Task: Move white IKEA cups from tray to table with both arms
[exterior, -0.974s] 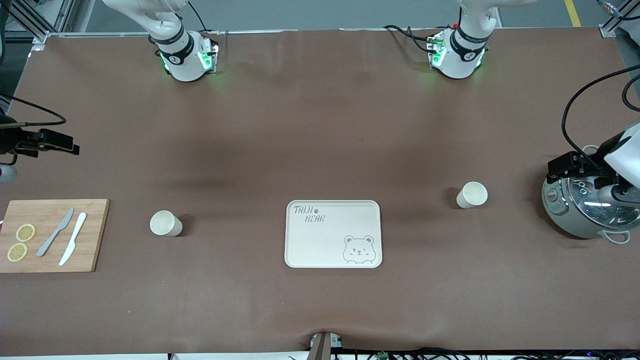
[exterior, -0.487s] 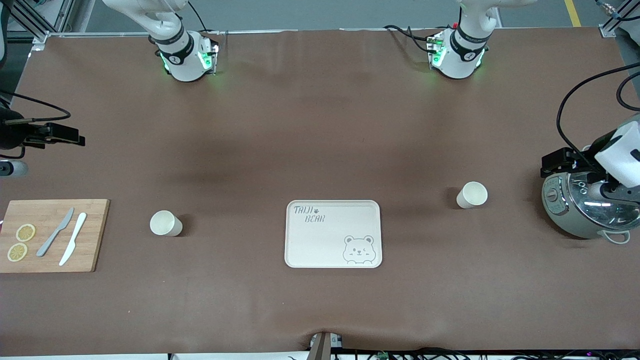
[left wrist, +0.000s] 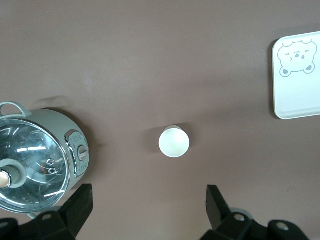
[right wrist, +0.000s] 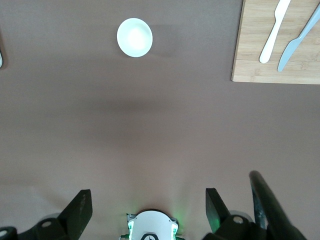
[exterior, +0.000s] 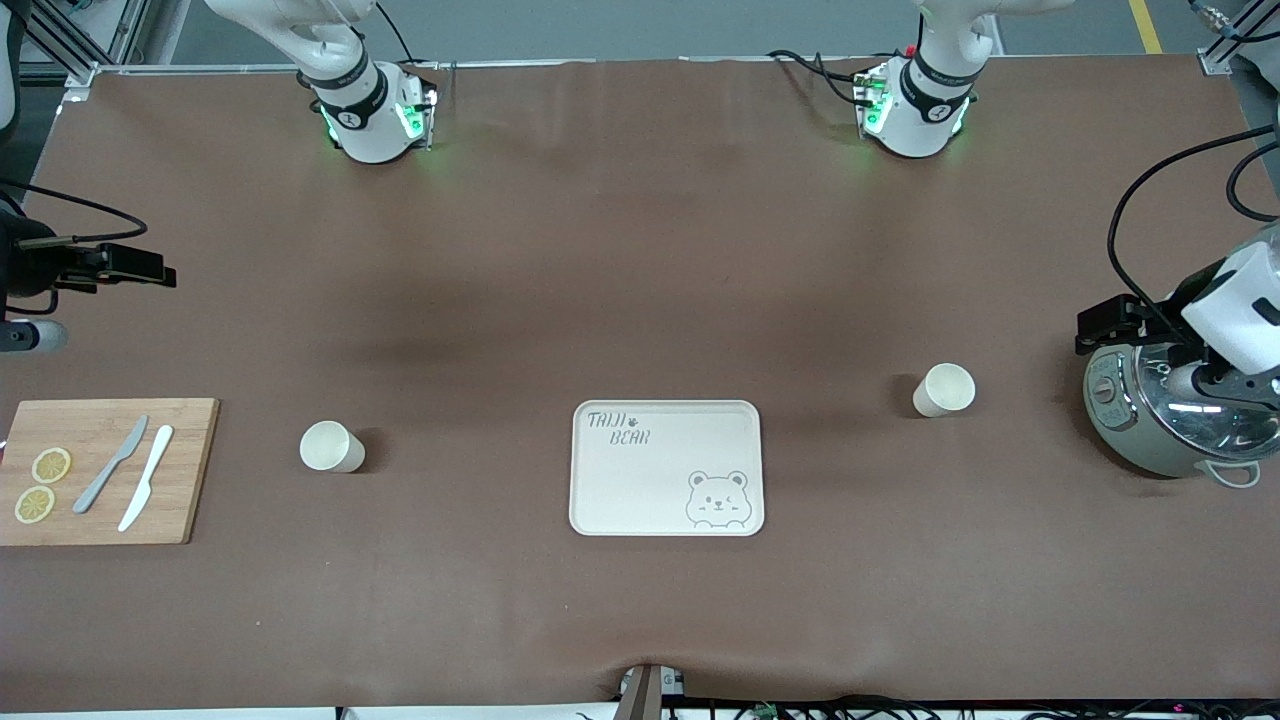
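Note:
Two white cups stand upright on the brown table. One cup (exterior: 332, 447) is toward the right arm's end and also shows in the right wrist view (right wrist: 134, 37). The other cup (exterior: 943, 390) is toward the left arm's end and also shows in the left wrist view (left wrist: 174, 141). The bear-printed tray (exterior: 640, 490) lies between them, with nothing on it. My left gripper (exterior: 1125, 322) (left wrist: 148, 202) hangs high, open and empty, beside the pot and well above its cup. My right gripper (exterior: 110, 265) (right wrist: 148, 205) hangs high, open and empty, well above its cup.
A grey-green pot (exterior: 1150, 445) with a glass lid stands at the left arm's end, also seen in the left wrist view (left wrist: 35, 155). A wooden cutting board (exterior: 180, 470) with two knives and lemon slices lies at the right arm's end. Cables hang near both grippers.
Both grippers have drifted a little toward the table's middle. The cups and tray have not moved.

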{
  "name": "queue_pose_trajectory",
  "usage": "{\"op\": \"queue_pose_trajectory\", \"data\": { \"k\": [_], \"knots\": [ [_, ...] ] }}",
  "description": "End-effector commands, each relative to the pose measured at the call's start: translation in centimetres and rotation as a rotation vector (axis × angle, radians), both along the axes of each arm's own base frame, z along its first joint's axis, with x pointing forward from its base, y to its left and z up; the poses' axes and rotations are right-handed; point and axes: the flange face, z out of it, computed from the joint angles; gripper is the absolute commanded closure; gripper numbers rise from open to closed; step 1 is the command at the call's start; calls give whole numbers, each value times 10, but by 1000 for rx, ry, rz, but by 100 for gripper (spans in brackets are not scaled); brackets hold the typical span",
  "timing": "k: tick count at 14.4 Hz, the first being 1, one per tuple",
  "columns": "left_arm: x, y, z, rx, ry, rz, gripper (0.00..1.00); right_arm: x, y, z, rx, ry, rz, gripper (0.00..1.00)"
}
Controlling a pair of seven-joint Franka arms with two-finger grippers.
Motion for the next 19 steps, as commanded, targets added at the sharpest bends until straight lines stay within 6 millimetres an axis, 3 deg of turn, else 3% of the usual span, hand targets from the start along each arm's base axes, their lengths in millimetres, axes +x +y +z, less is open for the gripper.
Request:
{"op": "queue_pose_trajectory", "data": {
  "k": [1,6,10,12,13,16,19],
  "knots": [
    [-3,-1,3,11,4,2,0,-2,-6,7,-11,-7,-12,0],
    [-3,2,4,18,2,7,0,7,-11,23,-76,-101,-5,0],
    [-2,7,4,34,-2,12,0,22,13,35,-92,-226,24,0],
    [-2,9,4,52,-5,10,0,28,22,55,-91,-354,37,0],
    [-2,10,5,66,-7,0,0,30,36,57,-95,-375,60,0],
    [-1,10,6,68,-13,-17,0,32,38,56,-119,-373,76,0],
    [-2,7,6,67,-13,-25,0,37,26,65,-132,-442,52,0]
  ]
}}
